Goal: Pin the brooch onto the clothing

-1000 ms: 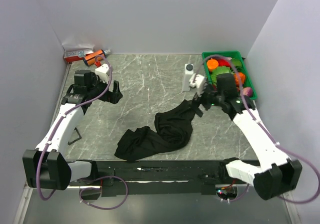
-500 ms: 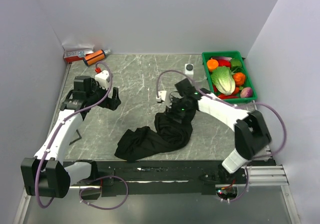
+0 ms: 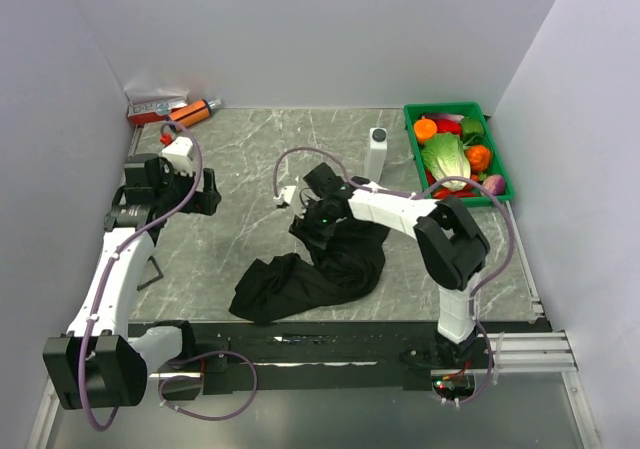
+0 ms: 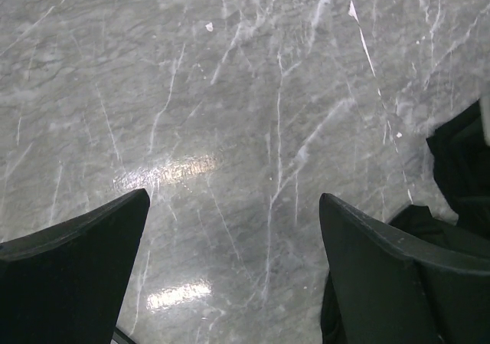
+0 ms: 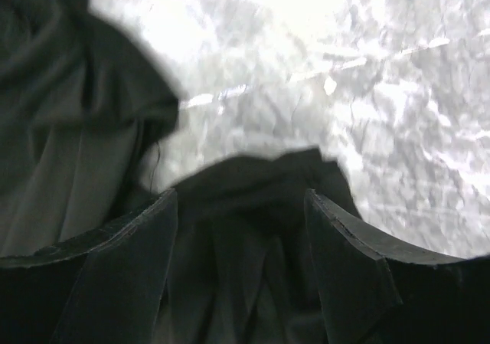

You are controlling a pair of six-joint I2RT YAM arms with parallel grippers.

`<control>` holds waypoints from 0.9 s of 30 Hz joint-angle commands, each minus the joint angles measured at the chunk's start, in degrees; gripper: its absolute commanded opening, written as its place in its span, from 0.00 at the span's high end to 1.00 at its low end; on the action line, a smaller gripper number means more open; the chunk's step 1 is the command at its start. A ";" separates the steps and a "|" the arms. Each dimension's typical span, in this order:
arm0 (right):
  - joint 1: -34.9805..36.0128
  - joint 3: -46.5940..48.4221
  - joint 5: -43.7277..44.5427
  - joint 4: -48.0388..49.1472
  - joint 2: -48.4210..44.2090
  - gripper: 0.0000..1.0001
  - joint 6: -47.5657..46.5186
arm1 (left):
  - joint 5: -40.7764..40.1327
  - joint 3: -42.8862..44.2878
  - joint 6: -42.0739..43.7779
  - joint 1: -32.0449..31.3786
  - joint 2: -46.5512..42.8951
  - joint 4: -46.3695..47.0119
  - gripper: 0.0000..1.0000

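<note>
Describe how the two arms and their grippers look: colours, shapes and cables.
The left arm and the right arm have white shells with black joints and black bases. A thin purple cable loops along each. The left gripper and the right gripper have broad, matte black fingers.

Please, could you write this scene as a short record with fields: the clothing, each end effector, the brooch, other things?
clothing: black T-shirt, crumpled in a heap on the marble table
left end effector: open, over bare marble, apart from the shirt
right end effector: closing, low at the shirt's far end; contact unclear
brooch: not visible in any view
other: green basket of vegetables, far right corner
</note>
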 commanded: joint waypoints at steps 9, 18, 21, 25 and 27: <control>3.37 4.46 8.71 -5.35 6.67 0.49 10.05 | 0.28 2.06 -1.64 2.48 -1.86 1.32 0.00; 3.46 13.85 -1.38 -5.01 -1.23 1.00 0.75 | 0.72 2.40 -2.60 2.66 -0.19 4.13 0.00; 3.46 21.67 -10.76 -4.39 -5.18 1.00 -4.18 | 0.28 3.02 -3.92 2.66 0.95 6.23 0.01; 3.55 30.38 -17.91 -1.23 -11.15 1.00 -5.95 | 0.46 4.42 -6.01 2.74 2.45 8.26 0.01; 3.46 33.88 -17.93 -0.87 -12.83 1.00 -5.25 | 0.28 5.48 -6.20 2.74 3.32 8.70 0.01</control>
